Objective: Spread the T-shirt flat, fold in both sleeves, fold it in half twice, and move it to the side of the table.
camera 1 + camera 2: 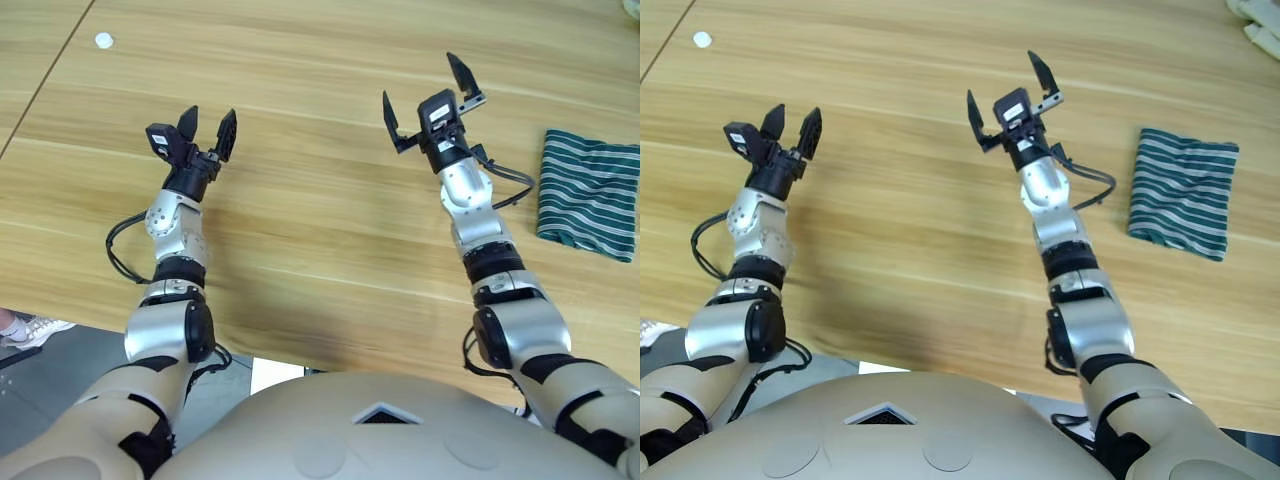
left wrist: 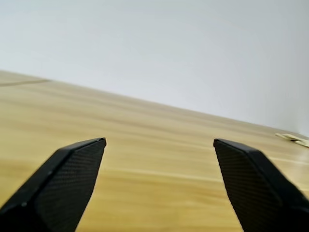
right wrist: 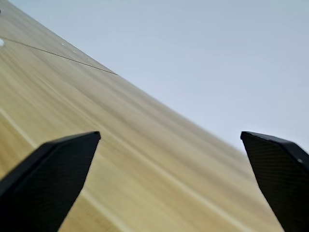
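The T-shirt (image 1: 589,191), green with white stripes, lies folded into a small rectangle at the table's right side. My right gripper (image 1: 428,84) is held above the table to the left of it, open, with nothing between its fingers (image 3: 48,174). My left gripper (image 1: 208,127) hovers over the left part of the table, also open and holding nothing; its two dark fingertips (image 2: 72,179) frame bare wood. Both grippers are well apart from the shirt.
The wooden table (image 1: 320,230) stretches wide between and beyond the arms. A small white disc (image 1: 104,41) lies at the far left. A pale cloth (image 1: 1255,20) shows at the far right corner. A seam line (image 1: 45,85) crosses the table's left part.
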Robot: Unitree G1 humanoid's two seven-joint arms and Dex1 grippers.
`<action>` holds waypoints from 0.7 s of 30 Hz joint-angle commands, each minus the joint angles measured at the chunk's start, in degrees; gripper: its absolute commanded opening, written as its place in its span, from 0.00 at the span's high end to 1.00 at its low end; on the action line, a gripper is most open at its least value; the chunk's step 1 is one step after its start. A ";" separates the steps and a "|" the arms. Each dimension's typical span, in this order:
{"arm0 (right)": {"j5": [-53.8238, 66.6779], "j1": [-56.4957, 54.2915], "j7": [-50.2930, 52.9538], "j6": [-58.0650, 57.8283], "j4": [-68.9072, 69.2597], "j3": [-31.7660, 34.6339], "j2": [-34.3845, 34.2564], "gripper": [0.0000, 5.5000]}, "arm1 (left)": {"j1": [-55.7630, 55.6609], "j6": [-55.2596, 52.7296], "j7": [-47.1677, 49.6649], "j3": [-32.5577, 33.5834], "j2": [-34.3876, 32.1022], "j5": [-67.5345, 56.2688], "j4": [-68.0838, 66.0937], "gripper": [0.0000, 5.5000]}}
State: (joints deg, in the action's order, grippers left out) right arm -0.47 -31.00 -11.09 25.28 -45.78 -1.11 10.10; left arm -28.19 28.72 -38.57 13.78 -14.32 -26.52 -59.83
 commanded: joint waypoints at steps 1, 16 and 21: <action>22.18 -9.78 -11.74 -8.87 -22.53 20.52 -5.81 0.02 | -4.91 -2.62 9.13 3.52 -0.94 2.29 -12.54 0.24; -10.93 -5.32 27.26 3.06 -29.96 1.17 -0.71 0.02 | -2.27 6.49 22.32 2.17 -1.05 15.54 -15.53 0.24; -14.09 -4.72 33.62 1.52 -30.24 -0.35 -0.15 0.02 | -0.94 7.63 25.12 1.20 -1.73 19.28 -15.78 0.24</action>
State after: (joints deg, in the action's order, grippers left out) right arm -13.20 -36.91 19.57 27.86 -75.58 -0.69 9.61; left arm -30.40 35.82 -15.27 15.94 -15.31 -9.50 -75.00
